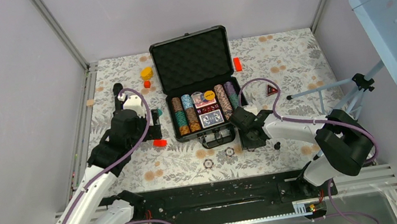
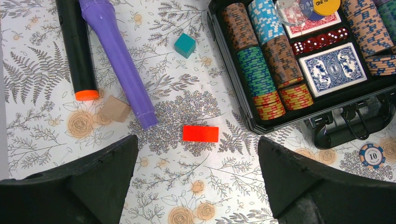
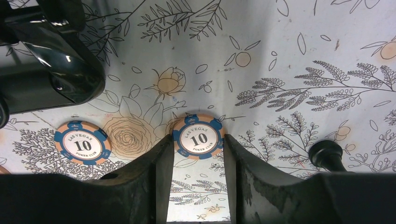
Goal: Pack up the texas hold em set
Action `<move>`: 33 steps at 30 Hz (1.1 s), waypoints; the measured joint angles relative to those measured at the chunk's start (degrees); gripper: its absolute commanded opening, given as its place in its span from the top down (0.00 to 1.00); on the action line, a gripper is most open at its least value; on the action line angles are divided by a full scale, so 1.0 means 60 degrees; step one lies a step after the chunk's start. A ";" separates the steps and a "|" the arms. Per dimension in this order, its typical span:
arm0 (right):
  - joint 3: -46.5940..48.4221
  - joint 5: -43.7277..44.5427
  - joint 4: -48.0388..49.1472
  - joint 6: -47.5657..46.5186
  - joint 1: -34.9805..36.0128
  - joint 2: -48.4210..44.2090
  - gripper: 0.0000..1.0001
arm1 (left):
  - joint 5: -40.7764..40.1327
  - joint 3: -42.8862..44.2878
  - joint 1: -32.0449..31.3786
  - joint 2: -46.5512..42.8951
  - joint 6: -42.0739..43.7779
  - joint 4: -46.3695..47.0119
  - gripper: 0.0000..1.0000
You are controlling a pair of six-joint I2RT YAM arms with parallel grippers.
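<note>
— Dark fingers [image 3: 140,186] of the right gripper [image 3: 198,145] loom nearest, along the bottom of its wrist view. What do they bracket?

— One loose poker chip [image 3: 198,138], blue and peach, marked 10, lying flat on the desk [image 1: 297,73]. The gripper is narrowed to about the chip's width, with a fingertip at each edge. Whether they actually press on it I cannot tell from this angle.

— And the big things?

— The flowered desk carries the black case [image 1: 191,59] at its middle. It lies open, with the foam-lined lid raised at the far side and the handle [image 2: 345,128] toward the arms.

— The other arm?

— The left gripper [image 2: 197,148] is spread wide and holds nothing. It hovers over the desk just left of the case, above a small red block [image 2: 200,133].

— What lies beside it?

— A purple cylinder [image 2: 116,60] and a black cylinder [image 2: 77,46] with an orange tip lie side by side, apart from the case.

— Inside the case?

— Rows of striped chips [image 2: 254,70] run down both sides. A blue-backed card deck [image 2: 332,69] sits in the middle, with red dice [image 2: 320,42] just beyond it.

— Smaller bits?

— A second chip [image 3: 82,143], also marked 10, lies near the first, in front of the handle. A teal block [image 2: 185,45] sits between the purple cylinder and the case, and a tan block [image 2: 115,108] sits between the cylinders' near ends.
</note>
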 measured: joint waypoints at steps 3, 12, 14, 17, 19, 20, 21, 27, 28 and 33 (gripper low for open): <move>0.0000 -0.0058 0.0000 -0.0029 -0.0004 -0.0015 0.55 | 0.0015 0.0000 0.0000 0.0000 0.0000 0.0000 0.01; 0.0222 -0.0674 -0.0022 -0.0044 -0.0025 -0.0069 0.55 | 0.0018 0.0000 0.0000 0.0000 0.0000 0.0000 0.01; 0.0310 -0.0765 0.0007 -0.0047 -0.0004 -0.0076 0.55 | 0.0018 0.0000 0.0000 0.0000 0.0000 0.0000 0.01; 0.0386 -0.0834 0.0007 -0.0047 0.0098 -0.0066 0.55 | 0.0018 0.0000 0.0000 0.0000 0.0000 0.0000 0.01; 0.0503 -0.0900 0.0004 -0.0044 0.0211 -0.0036 0.54 | 0.0018 0.0000 0.0000 0.0000 0.0004 0.0000 0.01; 0.0583 -0.0907 0.0000 -0.0044 0.0266 -0.0015 0.54 | 0.0018 0.0000 0.0000 0.0000 0.0000 0.0000 0.01; 0.0656 -0.0903 0.0000 -0.0040 0.0310 0.0004 0.52 | 0.0018 0.0000 0.0000 0.0000 0.0000 0.0000 0.01; 0.0820 -0.0401 -0.0255 -0.0051 0.0350 0.0015 0.41 | 0.0018 0.0000 0.0000 0.0000 0.0004 0.0000 0.01; 0.0812 -0.0299 -0.0342 -0.0066 0.0350 0.0015 0.40 | 0.0018 0.0000 0.0000 0.0000 0.0000 0.0000 0.01; 0.0546 -0.0127 -0.0350 -0.0098 0.0280 0.0011 0.39 | 0.0022 0.0000 0.0000 0.0000 0.0000 0.0000 0.01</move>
